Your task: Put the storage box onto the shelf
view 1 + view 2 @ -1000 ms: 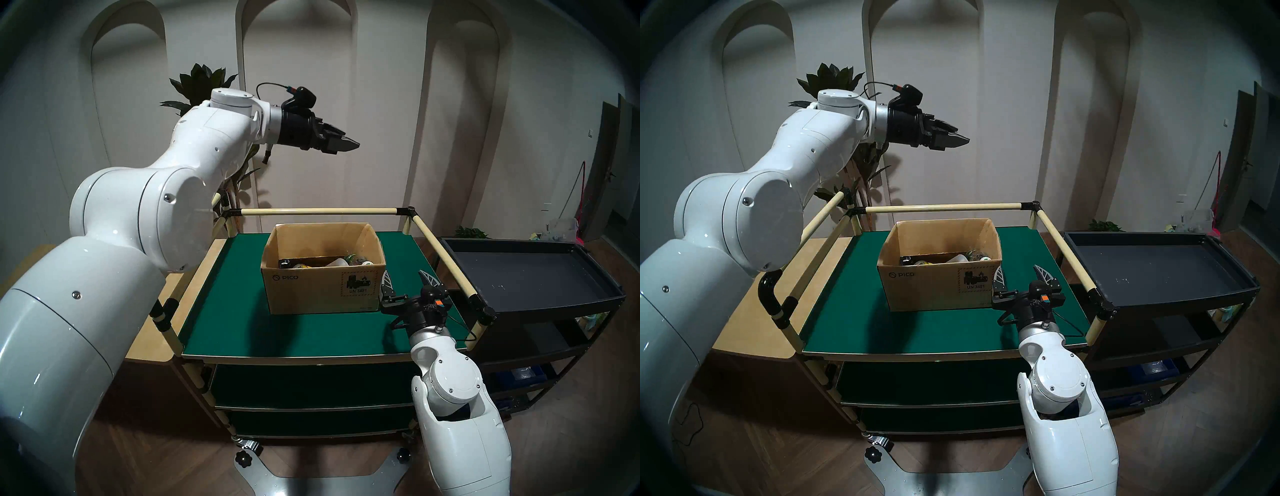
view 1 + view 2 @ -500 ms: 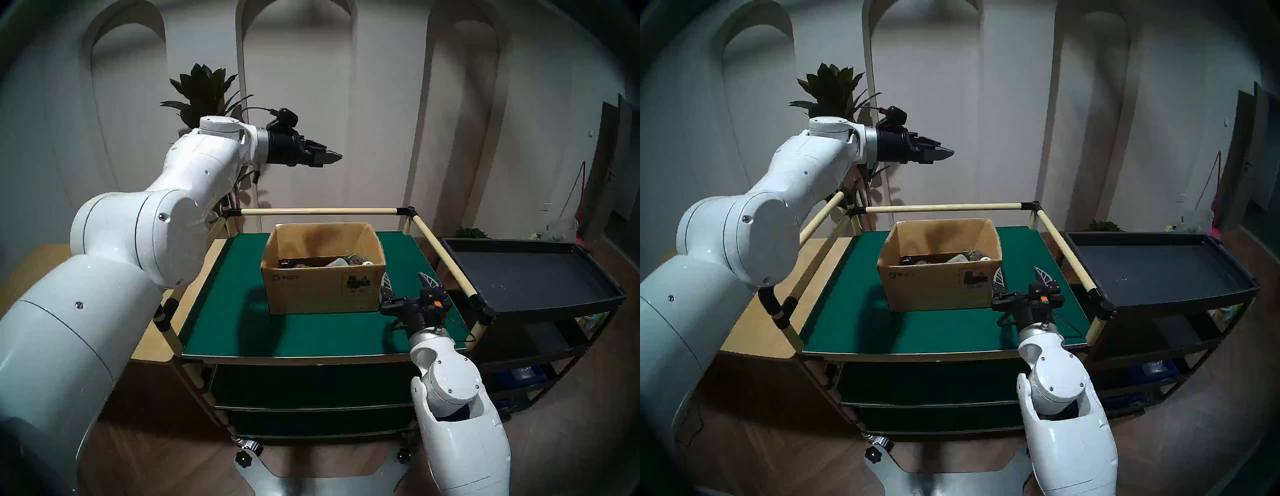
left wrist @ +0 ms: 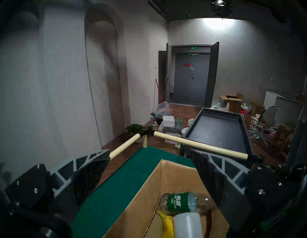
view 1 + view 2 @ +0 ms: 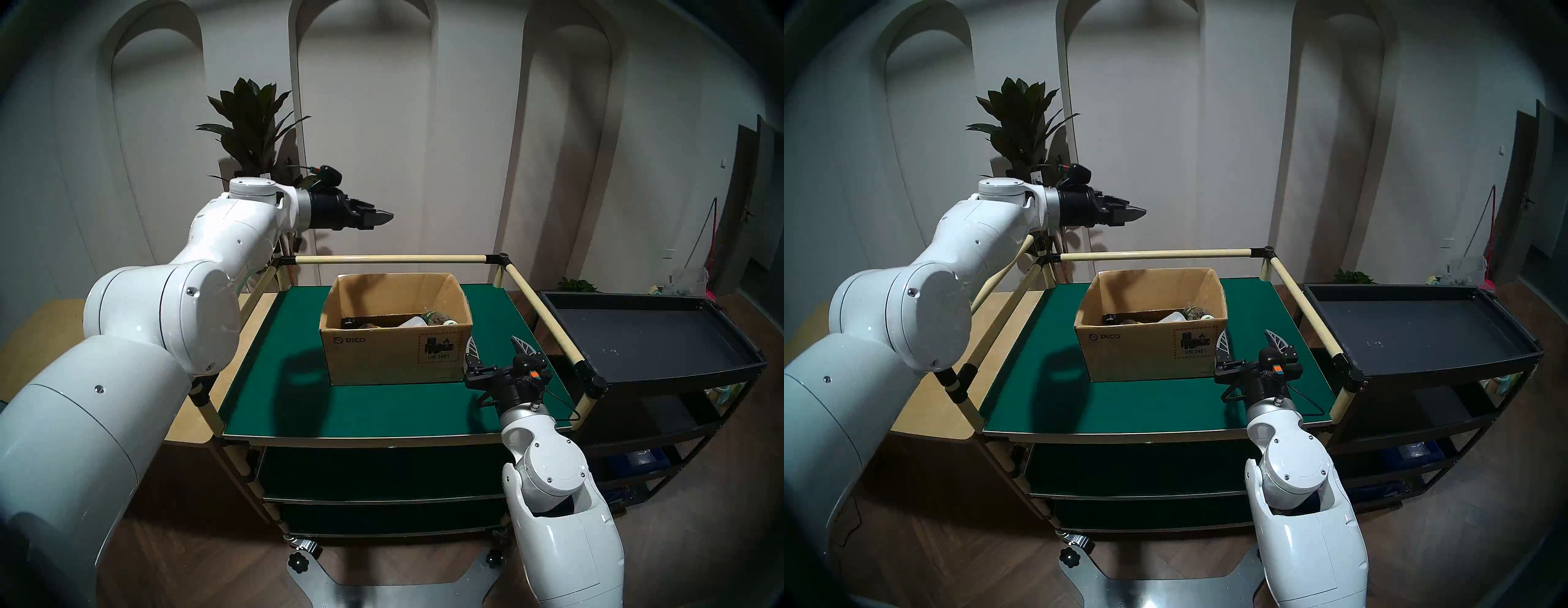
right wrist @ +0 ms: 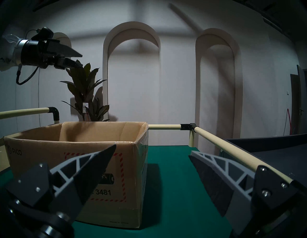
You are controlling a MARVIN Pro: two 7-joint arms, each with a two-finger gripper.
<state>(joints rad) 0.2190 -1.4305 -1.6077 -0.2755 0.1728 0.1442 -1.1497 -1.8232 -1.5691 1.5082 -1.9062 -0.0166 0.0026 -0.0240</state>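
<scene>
Green top board of shelf (image 4: 297,407) carries box (image 4: 394,361), open-topped, loose clutter inside. Light, walls flex: you pinch rim or squeeze both sides. Left gripper (image 4: 382,217) above, jaws apart, empty; right gripper (image 4: 498,346) beside box, jaws apart.

Top board of the shelf (image 4: 297,407) is bare green in front of and left of the storage box (image 4: 382,361); open access from the near side. Cream rails (image 4: 390,258) fence the back, left and right edges. Right hand (image 4: 498,346) sits in the gap between box and right rail. Left hand (image 4: 377,217) is clear above the back rail. Box top is open.
</scene>
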